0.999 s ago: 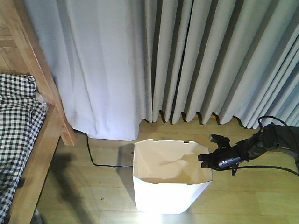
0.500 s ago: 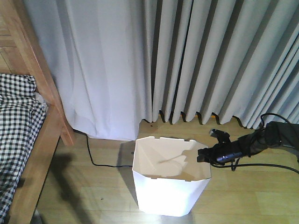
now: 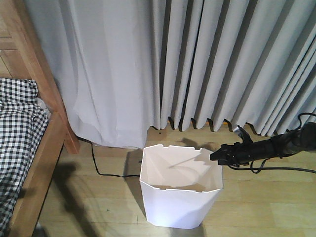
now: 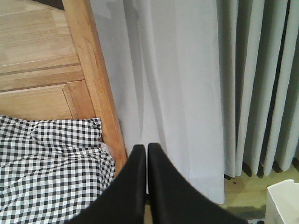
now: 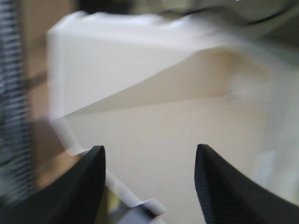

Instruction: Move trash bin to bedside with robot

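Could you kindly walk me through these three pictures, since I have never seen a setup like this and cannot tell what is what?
One picture looks down at the room from the robot's front; the other two come from cameras on its two arms. On the wood floor stands a white trash bin, before grey curtains. The wooden bed with checked bedding is at the left. The thin black arm ends in the right gripper, at the bin's rim, fingers open, holding nothing. The left gripper is shut, empty, facing bed and curtain.
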Robot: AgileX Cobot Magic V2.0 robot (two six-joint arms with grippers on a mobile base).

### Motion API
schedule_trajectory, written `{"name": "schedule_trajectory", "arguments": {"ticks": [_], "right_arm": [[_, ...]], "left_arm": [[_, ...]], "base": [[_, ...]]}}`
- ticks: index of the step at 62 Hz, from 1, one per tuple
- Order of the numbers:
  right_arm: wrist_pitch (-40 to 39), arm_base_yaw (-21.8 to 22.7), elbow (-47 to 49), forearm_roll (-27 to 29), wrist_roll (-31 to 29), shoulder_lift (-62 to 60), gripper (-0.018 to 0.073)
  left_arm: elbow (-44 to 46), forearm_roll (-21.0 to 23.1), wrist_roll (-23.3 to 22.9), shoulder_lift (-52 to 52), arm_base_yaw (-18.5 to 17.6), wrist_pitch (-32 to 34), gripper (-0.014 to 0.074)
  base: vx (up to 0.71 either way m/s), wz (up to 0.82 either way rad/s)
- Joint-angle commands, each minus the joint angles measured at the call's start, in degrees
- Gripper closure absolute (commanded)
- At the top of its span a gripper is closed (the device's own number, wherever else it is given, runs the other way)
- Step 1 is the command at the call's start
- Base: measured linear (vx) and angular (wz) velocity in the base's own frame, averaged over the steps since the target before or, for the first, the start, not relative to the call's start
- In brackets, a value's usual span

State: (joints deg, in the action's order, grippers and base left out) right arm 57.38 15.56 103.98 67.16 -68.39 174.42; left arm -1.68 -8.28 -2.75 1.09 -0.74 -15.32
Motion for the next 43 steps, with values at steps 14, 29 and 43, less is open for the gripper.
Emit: {"name": "schedule_trajectory", "arguments": {"ticks": [14, 29, 43], "right_arm": [[1.62, 5.79, 0.63, -2.73, 5.47, -5.83, 0.0144], [-5.85, 5.9, 0.59, -25.02, 22.52, -16.61, 0.0144], [-22.04, 4.15, -14.55, -39.95, 33.51, -36.21, 0.0144]], "left_arm": [[-1.6, 0.2, -0.46, 0.54, -0.35, 4.25, 0.0602], [-1.6, 0.2, -0.46, 0.54, -0.35, 4.25, 0.0602], [-1.6, 0.2, -0.46, 0.54, -0.35, 4.25, 0.0602]], "base": [[0.0, 0.0], [0.0, -0.01], [0.0, 0.0]]}}
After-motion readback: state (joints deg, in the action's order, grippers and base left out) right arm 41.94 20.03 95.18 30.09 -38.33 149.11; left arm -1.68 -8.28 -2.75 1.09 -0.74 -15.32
